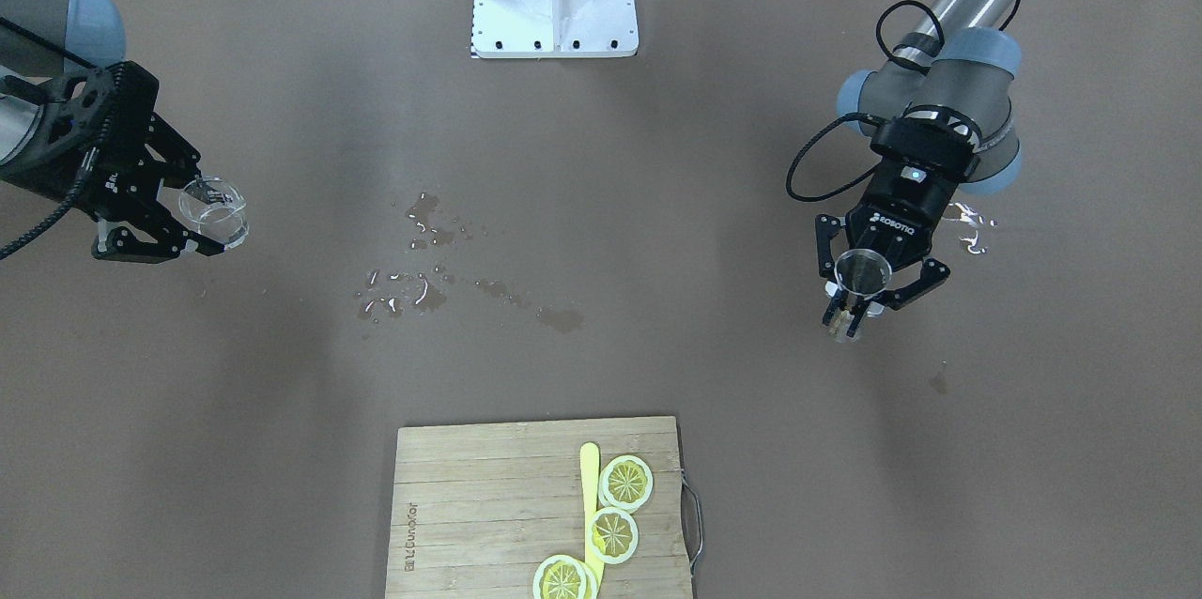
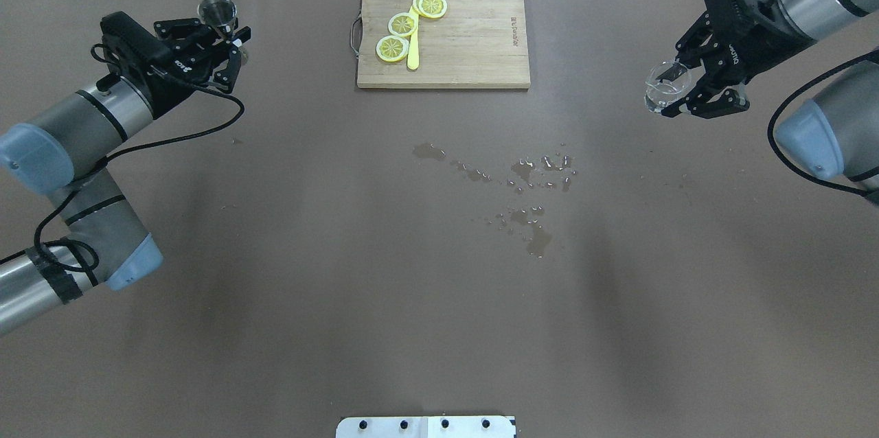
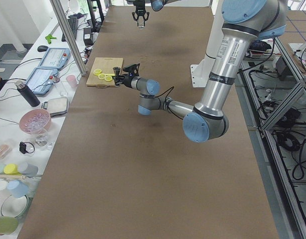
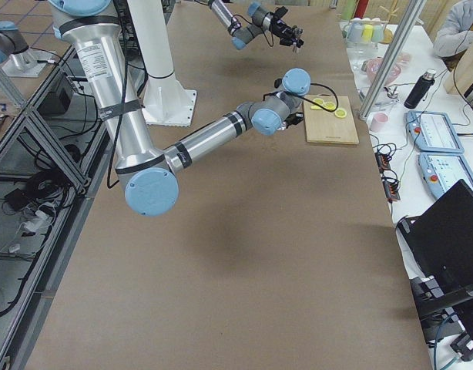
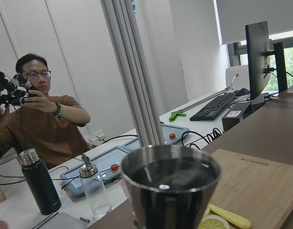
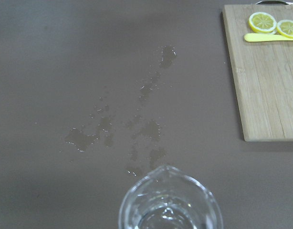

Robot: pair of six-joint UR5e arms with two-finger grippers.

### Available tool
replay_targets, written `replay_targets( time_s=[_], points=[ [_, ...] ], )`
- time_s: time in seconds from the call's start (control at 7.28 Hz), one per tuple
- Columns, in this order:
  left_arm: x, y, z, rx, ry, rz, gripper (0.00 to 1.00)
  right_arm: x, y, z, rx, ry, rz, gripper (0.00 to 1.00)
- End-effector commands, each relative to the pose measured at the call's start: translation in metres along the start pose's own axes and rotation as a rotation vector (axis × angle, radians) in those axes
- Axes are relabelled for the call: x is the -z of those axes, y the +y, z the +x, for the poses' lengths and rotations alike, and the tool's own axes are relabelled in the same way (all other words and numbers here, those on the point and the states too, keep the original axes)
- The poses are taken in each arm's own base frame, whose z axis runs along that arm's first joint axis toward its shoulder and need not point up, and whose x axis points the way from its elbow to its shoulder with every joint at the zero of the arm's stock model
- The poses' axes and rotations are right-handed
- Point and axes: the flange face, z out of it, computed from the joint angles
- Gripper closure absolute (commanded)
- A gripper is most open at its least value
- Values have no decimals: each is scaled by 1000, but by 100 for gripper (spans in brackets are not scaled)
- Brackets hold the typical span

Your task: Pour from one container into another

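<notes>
Closest to the left wrist camera, the metal cup [image 5: 170,191] is cut off at its base, its contents unclear. The left gripper [image 2: 221,31] clamps it beside the cutting board [image 2: 474,40]. Well apart, the right gripper [image 2: 676,91] grips a glass pitcher [image 6: 170,205]. Spilled drops [image 2: 529,184] lie between them.

Metal cup [image 5: 170,186] and glass beaker [image 6: 169,207] cropped at bottom edge

Brown table [image 2: 275,252] bears a wooden cutting board [image 2: 474,47], a white base plate [image 1: 554,17] and seemingly spilled water [image 2: 539,239].
</notes>
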Motion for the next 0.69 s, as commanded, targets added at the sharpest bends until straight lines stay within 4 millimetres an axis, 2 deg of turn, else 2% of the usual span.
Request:
replay_targets(
  time_s=[0.0, 0.14, 0.27, 0.55],
  points=[
    [6, -5, -23, 51, -39, 1, 100, -19, 39, 4, -50, 13, 76, 100],
    [3, 15, -30, 45, -60, -33, 100, -24, 54, 3, -65, 23, 100, 100],
    [0, 19, -32, 47, -64, -35, 100, -29, 65, 5, -93, 29, 120, 100],
    [21, 24, -50, 193, -130, -21, 100, -35, 83, 5, -107, 40, 156, 100]
  ],
)
